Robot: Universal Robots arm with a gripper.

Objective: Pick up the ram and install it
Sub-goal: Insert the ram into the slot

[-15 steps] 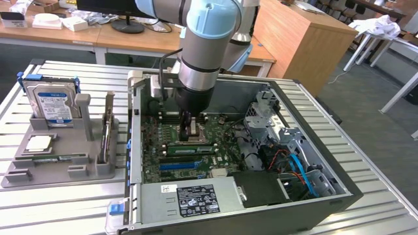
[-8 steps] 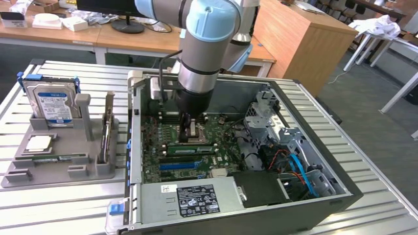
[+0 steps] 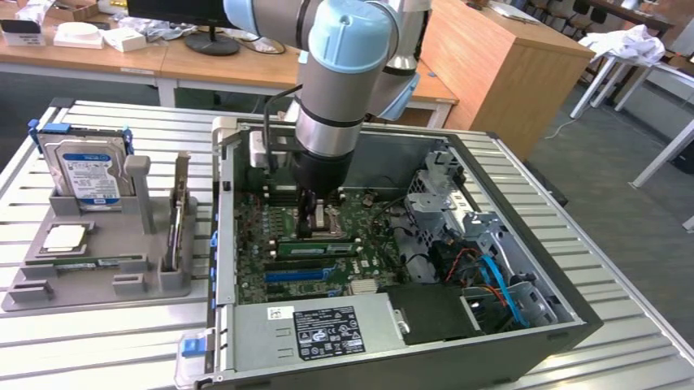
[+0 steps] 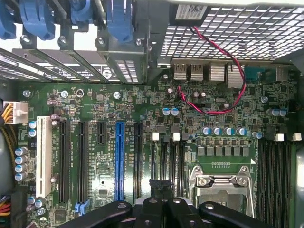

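Showing an open computer case point(image 3: 564, 313) lying on its side on a slatted metal table point(image 3: 97, 345), with the robot arm point(image 3: 344, 89) reaching down into it from above.

The tool point(image 3: 309, 221) hangs low over the motherboard point(image 3: 276, 231), next to the processor socket point(image 3: 331, 221). The ram point(image 3: 320, 247), a long green stick, lies across the board just beside the socket, on the side toward the blue expansion slot point(image 3: 292, 275) and directly under the tool's tip. Whether the tool is open, closed or clamped on the ram cannot be told from either view.

In the wrist view the tool point(image 4: 164, 190) sits over the narrow dark memory slots point(image 4: 171, 161) between the blue expansion slot point(image 4: 119, 161) and the metal-framed processor socket point(image 4: 221, 187). A white slot point(image 4: 43, 156) runs near the board's edge, and a red cable point(image 4: 237, 71) loops past the rear ports point(image 4: 199, 71).

On the exterior view's left, well apart from the case, a grey holder tray point(image 3: 97, 288) carries an upright hard drive point(image 3: 93, 175) with a blue-white label and a square silver chip point(image 3: 65, 237). A labelled power supply point(image 3: 325, 329) fills the near corner of the case, and blue cables point(image 3: 499, 284) run along the side at the exterior view's right.
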